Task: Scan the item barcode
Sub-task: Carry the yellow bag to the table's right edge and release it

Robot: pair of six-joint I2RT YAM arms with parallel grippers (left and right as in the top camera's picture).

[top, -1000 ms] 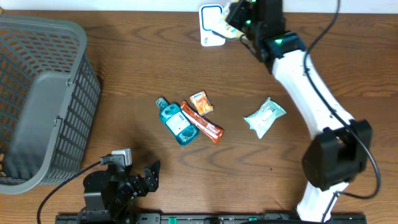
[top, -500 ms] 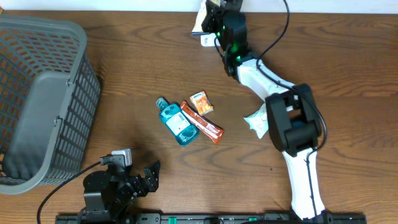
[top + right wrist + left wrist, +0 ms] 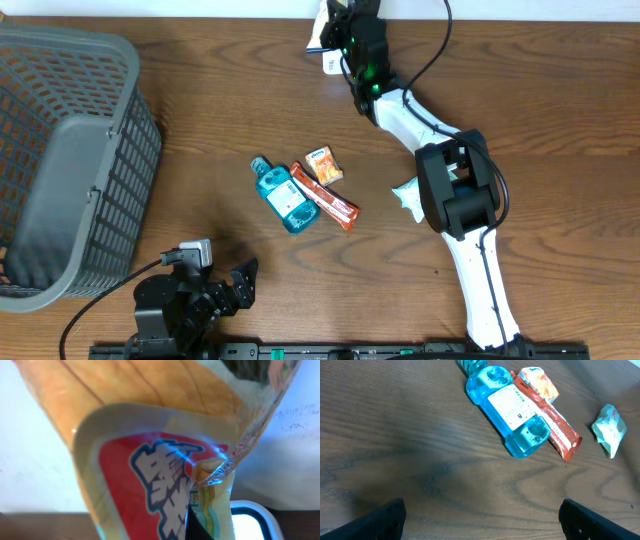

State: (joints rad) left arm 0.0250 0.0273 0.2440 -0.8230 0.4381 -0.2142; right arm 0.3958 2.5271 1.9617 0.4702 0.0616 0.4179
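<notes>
Snack pkt [image 3: 150,460] clenched in R gripper [image 3: 340,24]; L gripper [image 3: 482,520] fingers wide apart, empty

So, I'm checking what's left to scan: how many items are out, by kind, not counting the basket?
Blue bottle: 1
Orange snack packs: 2
Pale pouch: 1
Held snack bag: 1
Total: 5

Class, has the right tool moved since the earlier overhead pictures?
Yes: the right tool, gripping a snack packet, moved left, now over the white scanner.
</notes>
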